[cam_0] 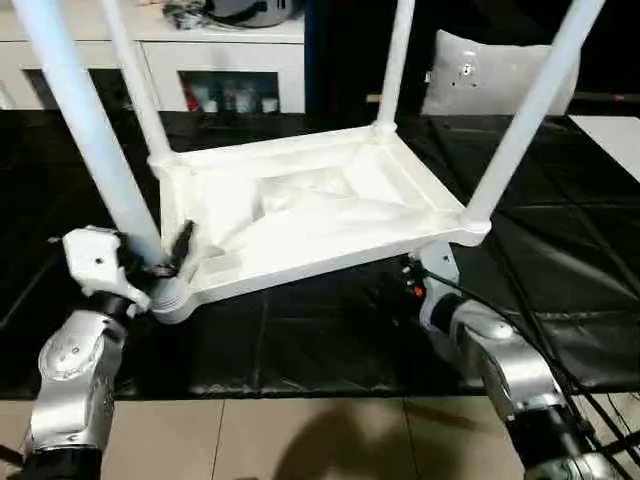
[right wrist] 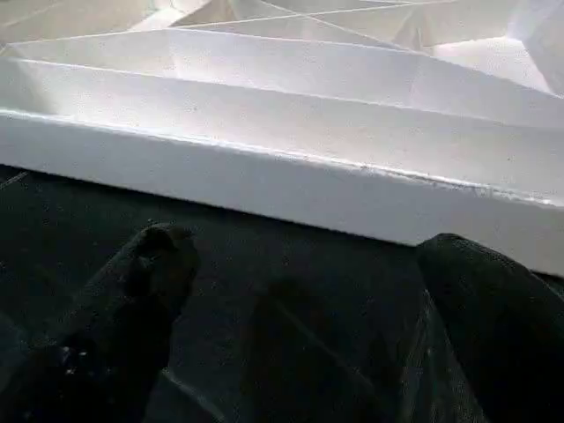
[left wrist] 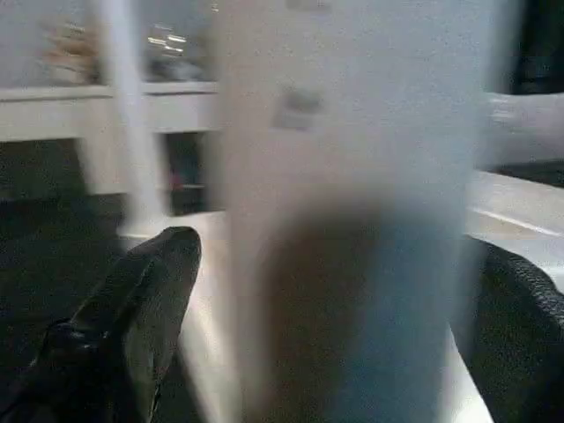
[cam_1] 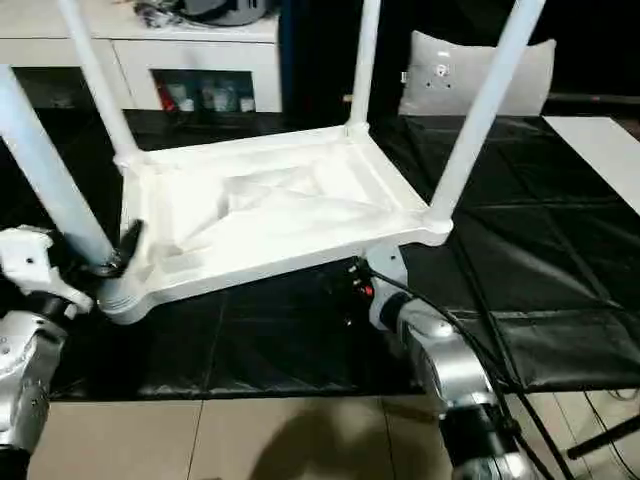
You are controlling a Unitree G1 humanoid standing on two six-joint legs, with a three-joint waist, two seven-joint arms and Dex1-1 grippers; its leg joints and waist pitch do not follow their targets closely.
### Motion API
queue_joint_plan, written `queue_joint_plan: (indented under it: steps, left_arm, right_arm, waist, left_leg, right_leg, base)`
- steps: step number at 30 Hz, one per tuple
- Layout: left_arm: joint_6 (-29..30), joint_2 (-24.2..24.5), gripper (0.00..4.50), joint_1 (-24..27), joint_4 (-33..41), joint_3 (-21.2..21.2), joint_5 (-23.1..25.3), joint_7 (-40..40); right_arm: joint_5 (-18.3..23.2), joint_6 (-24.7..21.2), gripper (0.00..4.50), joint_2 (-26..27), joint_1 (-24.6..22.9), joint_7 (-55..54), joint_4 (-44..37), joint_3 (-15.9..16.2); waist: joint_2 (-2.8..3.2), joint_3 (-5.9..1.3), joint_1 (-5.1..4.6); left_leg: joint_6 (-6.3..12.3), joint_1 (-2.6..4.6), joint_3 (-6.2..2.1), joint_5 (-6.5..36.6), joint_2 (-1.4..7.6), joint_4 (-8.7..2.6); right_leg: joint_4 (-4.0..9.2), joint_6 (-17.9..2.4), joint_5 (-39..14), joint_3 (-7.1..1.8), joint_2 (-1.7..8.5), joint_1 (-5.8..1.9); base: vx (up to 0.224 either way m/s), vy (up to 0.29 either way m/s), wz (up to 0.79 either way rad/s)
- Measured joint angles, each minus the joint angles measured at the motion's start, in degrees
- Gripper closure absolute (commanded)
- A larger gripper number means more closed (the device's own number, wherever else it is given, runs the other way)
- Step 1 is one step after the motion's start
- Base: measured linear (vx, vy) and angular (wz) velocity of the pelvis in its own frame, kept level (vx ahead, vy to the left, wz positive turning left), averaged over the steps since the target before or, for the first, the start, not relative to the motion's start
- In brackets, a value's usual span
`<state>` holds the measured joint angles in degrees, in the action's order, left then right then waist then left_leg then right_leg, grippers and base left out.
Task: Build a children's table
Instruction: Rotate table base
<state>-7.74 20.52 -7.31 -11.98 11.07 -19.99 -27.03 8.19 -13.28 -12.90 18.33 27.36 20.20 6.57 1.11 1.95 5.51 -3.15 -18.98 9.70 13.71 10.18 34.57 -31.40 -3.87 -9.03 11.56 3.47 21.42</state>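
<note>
Children's table [cam_0: 300, 215]: all white, turned upside down on the black mat, ribbed underside facing up, one side tipped slightly higher than the other.
Legs: four tapered tubes stand up out of the round corner sockets; the near-left leg [cam_0: 85, 130] and near-right leg [cam_0: 525, 115] look thickest, the two far ones rise toward the cabinet.
Left end effector [cam_0: 165, 262]: sits at the near-left corner, its two black fingers [left wrist: 132, 308] spread wide on either side of the near-left leg just above the socket; from where I stand I can't tell if the pads touch the tube, so it reads as released around it rather than clamped.
Right end effector [right wrist: 300, 326]: low under the near-right edge of the top, fingers spread apart and empty, pointing at the rim from just below, with black mat between the fingers and the rim.
Black mat [cam_0: 330, 330]: creased sheeting covering the work table under the children's table; bare tile [cam_0: 300, 440] shows at the near edge.
Cabinet [cam_0: 200, 60]: white, against the far wall, small items behind its glass.
Cushion [cam_0: 490, 75]: pale, at the back right.
</note>
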Motion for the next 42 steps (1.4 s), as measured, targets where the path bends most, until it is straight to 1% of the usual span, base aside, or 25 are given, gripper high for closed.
queue_joint_plan:
  steps: [2,3,5,7,9,11,12,16,18,19,21,22,24,28,30,33,34,35,36,37,40,42]
  left_arm:
    - [3.1,1.8,0.04,1.4,2.3,-1.2,-3.6,-5.5]
    - [4.2,2.6,0.04,1.9,3.2,-1.8,-4.5,-7.4]
    - [8.6,5.5,0.04,3.5,6.5,-3.3,-7.7,-13.7]
    - [12.3,6.8,0.04,4.6,9.6,-5.2,-10.0,-18.1]
    - [16.7,9.3,0.04,5.2,12.6,-7.3,-12.2,-21.7]
    - [19.5,10.2,0.04,5.2,15.2,-9.6,-13.5,-24.3]
    - [20.5,10.4,0.04,4.9,15.8,-10.5,-13.9,-25.2]
    - [23.6,9.2,0.04,2.2,17.5,-14.0,-14.5,-26.6]
    - [25.2,7.8,0.04,0.4,18.3,-15.4,-15.3,-26.6]
    - [27.1,7.1,0.04,-0.6,18.9,-16.1,-15.6,-26.6]
    - [29.0,6.7,0.04,-2.0,20.0,-16.8,-16.2,-26.6]
    - [29.6,6.3,0.04,-2.4,20.6,-17.4,-16.4,-26.6]
    - [30.2,5.8,0.04,-3.0,21.1,-18.4,-16.4,-26.8]
    - [31.3,3.4,0.04,-5.1,21.1,-20.6,-15.8,-27.0]
    - [31.3,1.9,0.04,-6.0,21.1,-21.8,-14.9,-26.9]
    - [31.0,-2.1,0.04,-7.5,19.9,-23.4,-13.3,-25.7]
    - [30.5,-3.6,0.04,-8.1,19.3,-24.0,-12.6,-24.9]
    - [30.2,-3.9,0.04,-8.6,19.2,-24.6,-12.2,-24.6]
    - [29.8,-4.3,0.04,-8.9,19.2,-25.1,-11.8,-24.6]
    - [28.6,-5.9,0.04,-9.3,18.6,-25.5,-10.6,-23.5]
    - [25.5,-9.6,0.04,-11.1,15.2,-25.6,-7.3,-19.9]
    - [23.5,-11.0,0.04,-12.0,13.8,-25.5,-5.8,-17.7]
  right_arm:
    - [-0.4,0.2,0.00,0.0,1.1,-0.2,2.8,-0.1]
    - [-0.8,0.2,0.00,-0.2,1.4,-0.6,3.9,-0.2]
    - [-1.3,1.7,0.00,0.2,3.8,-0.9,9.1,-0.7]
    - [-1.4,3.1,0.00,0.5,5.6,-0.9,12.9,-1.5]
    - [-1.4,5.0,0.00,0.9,7.6,-0.9,17.3,-2.2]
    - [-1.4,6.2,0.00,1.4,8.8,-0.7,20.1,-2.6]
    - [-1.3,6.6,0.00,1.9,9.3,-0.4,21.3,-2.5]
    - [-1.6,8.0,0.00,3.9,11.3,1.9,25.1,-1.7]
    - [-1.8,9.2,0.00,4.9,12.0,3.3,26.5,-1.5]
    - [-2.0,10.4,0.00,5.8,13.0,4.1,28.4,-1.3]
    - [-2.3,11.8,0.00,6.4,13.7,5.2,29.8,-1.1]
    - [-2.3,12.4,0.00,6.8,13.7,5.7,30.1,-1.0]
    - [-2.4,12.9,0.00,7.1,13.7,6.5,30.2,-1.0]
    - [-3.5,14.3,0.00,7.2,13.7,7.6,30.7,-0.9]
    - [-3.6,15.2,0.00,7.2,13.8,7.6,31.3,-1.0]
    - [-3.6,16.4,0.00,7.2,13.8,7.6,32.3,-1.6]
    - [-3.6,16.5,0.00,7.2,13.8,7.6,32.4,-1.7]
    - [-3.6,16.6,0.00,7.2,13.8,7.8,32.4,-1.7]
    - [-3.6,16.6,0.00,7.2,13.7,7.9,32.4,-1.7]
    - [-3.7,16.8,0.00,7.2,13.7,7.9,32.4,-1.8]
    - [-3.8,18.0,0.00,7.3,13.6,7.9,32.4,-2.0]
    - [-3.8,18.4,0.00,7.6,13.5,7.9,32.4,-2.2]
  waist:
    - [-0.03,0.00,0.05]
    - [-0.02,0.01,0.19]
    - [-0.08,0.03,0.35]
    - [-0.01,0.05,0.72]
    - [-0.06,0.06,0.80]
    - [-0.01,0.09,0.70]
    - [-0.08,0.12,0.66]
    - [-0.34,0.29,-0.51]
    - [-0.55,0.42,-0.93]
    - [-0.74,0.54,-1.29]
    - [-1.04,0.72,-1.74]
    - [-1.09,0.74,-2.06]
    - [-1.12,0.76,-2.28]
    - [-1.13,0.76,-2.23]
    - [-1.17,0.78,-2.26]
    - [-1.16,0.78,-2.21]
    - [-1.16,0.78,-2.29]
    - [-1.16,0.78,-2.38]
    - [-1.16,0.78,-2.39]
    - [-1.06,0.81,-2.29]
    - [-1.01,0.83,-2.23]
    - [-0.99,0.82,-2.25]
  left_leg:
    - [-0.01,-0.01,0.03,0.0,0.00,0.00]
    - [0.00,-0.02,0.07,0.0,0.00,0.00]
    - [0.02,-0.06,0.23,0.0,-0.03,0.13]
    - [0.01,-0.01,0.32,0.0,-0.06,0.15]
    - [-0.13,0.05,0.33,0.0,-0.02,0.17]
    - [-0.30,0.13,0.38,0.0,-0.03,0.18]
    - [-0.36,0.21,0.38,0.0,-0.03,0.19]
    - [-0.63,0.48,0.41,-0.1,-0.03,0.20]
    - [-0.72,0.59,0.42,-0.2,-0.03,0.20]
    - [-0.75,0.65,0.42,-0.2,-0.03,0.19]
    - [-0.77,0.65,0.40,-0.2,-0.01,0.18]
    - [-0.77,0.65,0.41,-0.2,-0.02,0.17]
    - [-0.69,0.61,0.42,-0.2,-0.04,0.16]
    - [-0.31,0.50,0.54,-0.2,-0.05,0.17]
    - [-0.28,0.50,0.56,-0.2,-0.06,0.17]
    - [-0.29,0.50,0.58,-0.2,-0.07,0.21]
    - [-0.30,0.51,0.58,-0.2,-0.07,0.22]
    - [-0.30,0.52,0.58,-0.2,-0.07,0.22]
    - [-0.30,0.53,0.58,-0.2,-0.07,0.21]
    - [-0.30,0.54,0.57,-0.2,-0.07,0.20]
    - [-0.30,0.53,0.57,-0.2,-0.08,0.22]
    - [-0.29,0.53,0.56,-0.2,-0.08,0.21]
  right_leg:
    - [-0.05,0.0,0.0,-0.04,0.00,0.04]
    - [-0.09,0.0,0.0,-0.08,0.01,0.08]
    - [-0.58,-0.2,-0.2,-0.25,0.08,0.37]
    - [-0.80,-0.3,-0.3,-0.38,0.11,0.44]
    - [-0.96,-0.3,-0.4,-0.40,0.09,0.48]
    - [-1.03,-0.4,-0.3,-0.47,0.08,0.48]
    - [-1.14,-0.4,-0.3,-0.50,0.07,0.47]
    - [-1.43,-0.5,-0.4,-0.72,-0.01,0.48]
    - [-1.54,-0.5,-0.4,-0.80,-0.06,0.48]
    - [-1.58,-0.5,-0.4,-0.83,-0.09,0.50]
    - [-1.60,-0.5,-0.4,-0.83,-0.12,0.52]
    - [-1.59,-0.5,-0.4,-0.85,-0.13,0.51]
    - [-1.58,-0.6,-0.4,-0.93,-0.13,0.55]
    - [-1.57,-0.6,-0.4,-1.07,-0.13,0.67]
    - [-1.57,-0.6,-0.5,-1.09,-0.13,0.69]
    - [-1.58,-0.6,-0.5,-1.11,-0.14,0.69]
    - [-1.58,-0.6,-0.4,-1.11,-0.14,0.69]
    - [-1.59,-0.6,-0.4,-1.11,-0.14,0.69]
    - [-1.59,-0.6,-0.4,-1.10,-0.14,0.69]
    - [-1.59,-0.6,-0.4,-1.10,-0.15,0.68]
    - [-1.58,-0.6,-0.4,-1.09,-0.15,0.68]
    - [-1.58,-0.6,-0.4,-1.08,-0.16,0.68]
  base:
    - [0.000,0.000,0.00]
    - [0.000,0.000,0.00]
    - [0.000,0.000,0.00]
    - [0.000,0.000,0.00]
    - [0.000,0.000,0.00]
    - [0.000,0.000,0.00]
    - [0.000,0.000,0.00]
    - [0.000,0.000,0.00]
    - [0.000,0.000,0.00]
    - [0.000,0.000,0.00]
    - [0.000,0.000,0.00]
    - [0.000,0.000,0.00]
    - [0.000,0.000,0.00]
    - [0.000,0.000,0.00]
    - [0.000,0.000,0.00]
    - [0.000,0.000,0.00]
    - [0.000,0.000,0.00]
    - [0.000,0.000,0.00]
    - [0.000,0.000,0.00]
    - [0.000,0.000,0.00]
    - [0.000,0.000,0.00]
    - [0.000,0.000,0.00]
